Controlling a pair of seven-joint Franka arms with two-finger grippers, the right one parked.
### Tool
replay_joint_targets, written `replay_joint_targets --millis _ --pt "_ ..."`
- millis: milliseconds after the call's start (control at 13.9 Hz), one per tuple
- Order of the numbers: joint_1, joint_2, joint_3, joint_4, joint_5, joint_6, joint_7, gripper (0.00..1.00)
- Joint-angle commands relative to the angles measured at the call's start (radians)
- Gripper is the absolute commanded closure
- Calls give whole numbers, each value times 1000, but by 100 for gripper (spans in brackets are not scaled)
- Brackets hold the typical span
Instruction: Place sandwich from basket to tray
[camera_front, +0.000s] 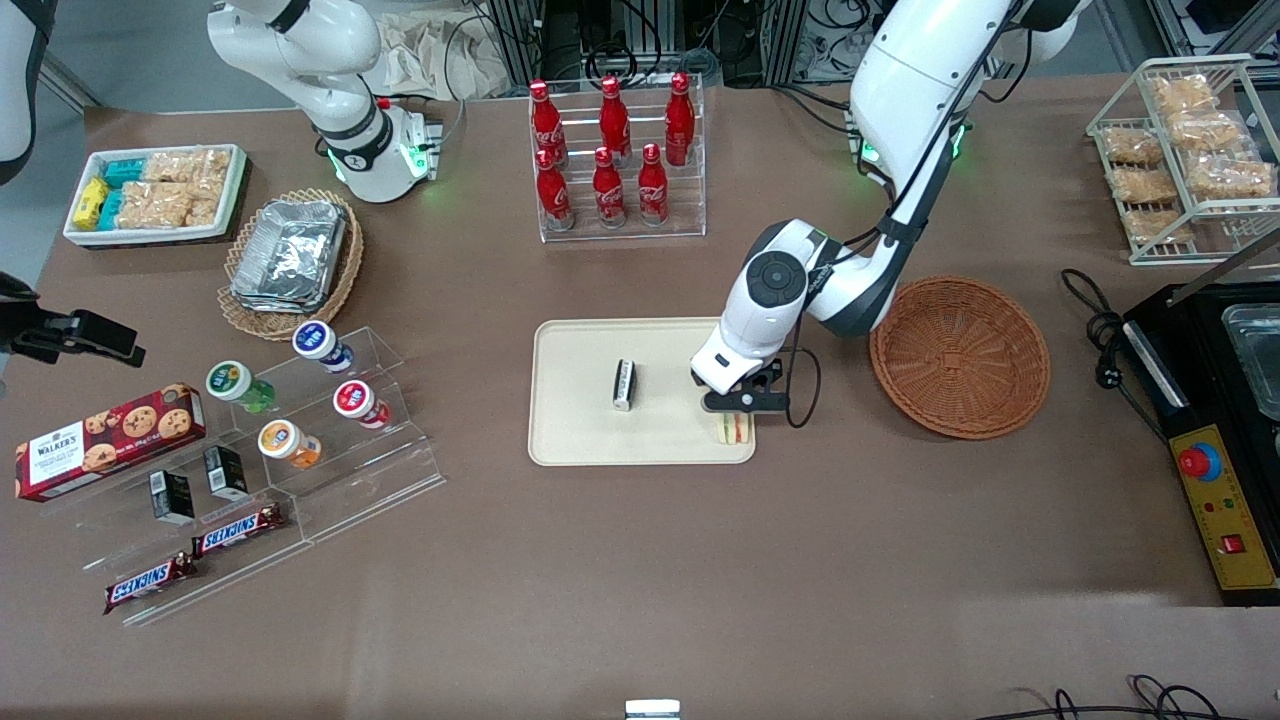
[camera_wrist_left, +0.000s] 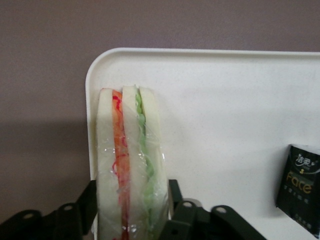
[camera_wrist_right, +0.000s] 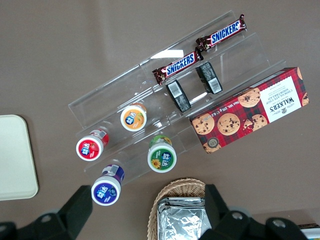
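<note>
The sandwich (camera_front: 733, 429), pale bread with orange-red and green layers in clear wrap, stands on edge at the corner of the beige tray (camera_front: 580, 425) nearest the front camera and the basket. My left gripper (camera_front: 742, 404) hangs right over it. In the left wrist view the black fingers (camera_wrist_left: 89, 200) hug both bread faces of the sandwich (camera_wrist_left: 131, 160), so the gripper (camera_wrist_left: 132, 202) is shut on it, just inside the tray's (camera_wrist_left: 225, 95) rounded corner. The reddish-brown wicker basket (camera_front: 960, 357) sits beside the tray toward the working arm's end, with nothing in it.
A small black packet (camera_front: 624, 385) lies mid-tray, also seen from the wrist (camera_wrist_left: 300, 187). A rack of red cola bottles (camera_front: 612, 160) stands farther from the front camera than the tray. A black appliance (camera_front: 1215, 400) and wire snack rack (camera_front: 1180, 160) sit past the basket.
</note>
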Motion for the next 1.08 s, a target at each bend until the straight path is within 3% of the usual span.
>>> replay_joint_targets --millis 0,288,648,1008 --pt "-10 -23 7 7 14 4 -36 0" --pt "1 -95 7 11 11 -54 -35 0" --pt "84 -206 13 203 11 -470 43 0" --pt "295 -258 13 439 17 -709 273 0"
